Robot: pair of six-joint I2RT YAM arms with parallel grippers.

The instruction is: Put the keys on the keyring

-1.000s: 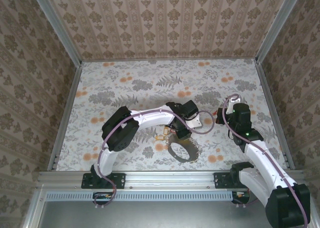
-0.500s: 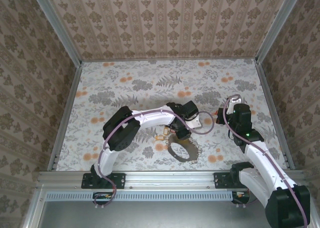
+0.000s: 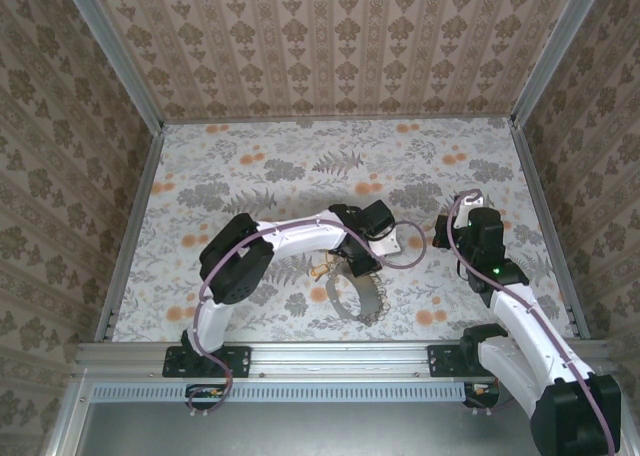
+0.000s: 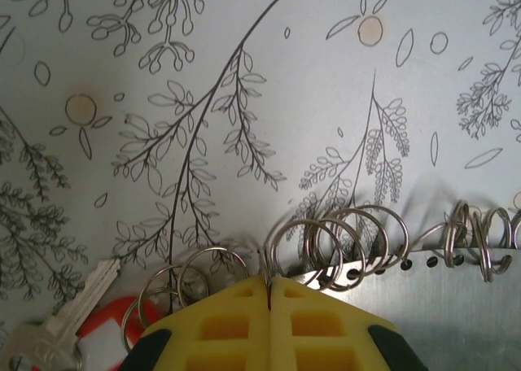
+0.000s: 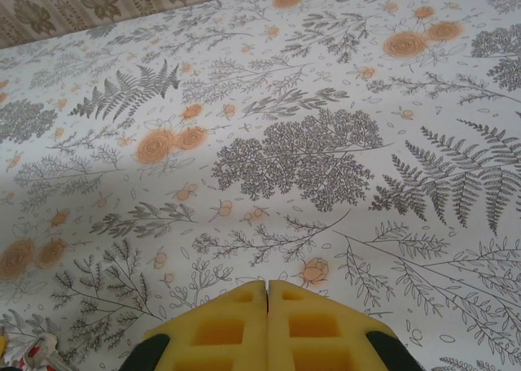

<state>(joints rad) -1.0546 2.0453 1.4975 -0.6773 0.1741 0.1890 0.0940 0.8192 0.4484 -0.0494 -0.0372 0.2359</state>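
Left tool (image 4: 269, 285) has closed, fingertips together at the keyring (image 4: 440, 306)'s wire loops, the red key (image 4: 110, 316) just left. Right tool (image 5: 267, 294), closed too, hovers above the surface (image 5: 285, 102).

Top external: high at near edge, looks down on floral table (image 3: 250, 166). Left wrist: close, straight down onto keyring (image 4: 444, 294), centre-low in top view. Right wrist: low, oblique across same table.
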